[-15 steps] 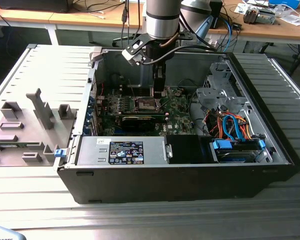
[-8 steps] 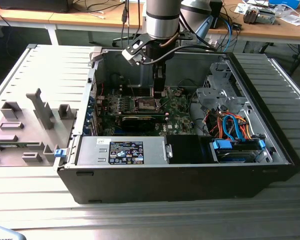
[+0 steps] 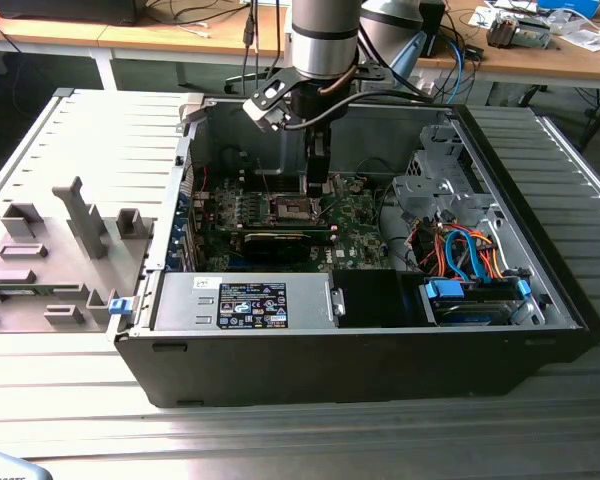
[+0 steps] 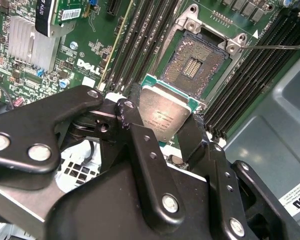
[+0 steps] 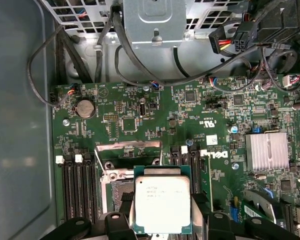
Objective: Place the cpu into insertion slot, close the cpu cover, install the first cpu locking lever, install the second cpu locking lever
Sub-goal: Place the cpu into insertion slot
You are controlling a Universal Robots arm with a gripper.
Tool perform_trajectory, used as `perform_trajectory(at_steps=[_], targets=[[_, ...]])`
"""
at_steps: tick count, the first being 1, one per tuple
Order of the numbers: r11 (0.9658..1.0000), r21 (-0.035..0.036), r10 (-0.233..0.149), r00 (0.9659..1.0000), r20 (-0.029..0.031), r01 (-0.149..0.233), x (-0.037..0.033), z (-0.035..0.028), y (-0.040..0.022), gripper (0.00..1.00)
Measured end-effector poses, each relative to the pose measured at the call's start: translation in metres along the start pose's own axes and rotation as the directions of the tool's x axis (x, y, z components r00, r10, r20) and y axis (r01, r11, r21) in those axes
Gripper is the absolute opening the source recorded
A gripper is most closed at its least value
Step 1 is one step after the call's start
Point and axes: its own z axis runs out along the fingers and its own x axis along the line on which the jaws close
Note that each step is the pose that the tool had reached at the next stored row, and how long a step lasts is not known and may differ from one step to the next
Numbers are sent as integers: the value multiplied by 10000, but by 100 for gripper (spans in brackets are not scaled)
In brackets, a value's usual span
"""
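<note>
Second wrist view: two fingers (image 4: pixel 145 150) clamp one cpu (image 4: pixel 165 117) near one insertion slot (image 4: pixel 192 65).

cpu (image 5: pixel 162 204): a few lines of small dark print on its metal face, seen in both wrist views, too fine to make out
circuit board (image 5: pixel 140 115): a white logo (image 5: pixel 217 155) in block letters that reads DELL, and tiny white part markings, the markings not legible
power supply (image 3: pixel 180 300): a dark sticker (image 3: pixel 252 303) with rows of marks and print, and a small white tag (image 3: pixel 202 282), neither legible
case wall (image 4: pixel 270 145): a white sticker (image 4: pixel 296 200) with black print, cut off at the edge
</note>
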Motion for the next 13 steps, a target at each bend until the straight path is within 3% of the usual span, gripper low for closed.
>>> perform_trajectory(at_steps=[13], targets=[[10000, -1, -1, 10000, 23, 1, 2, 37, -2, 54]])
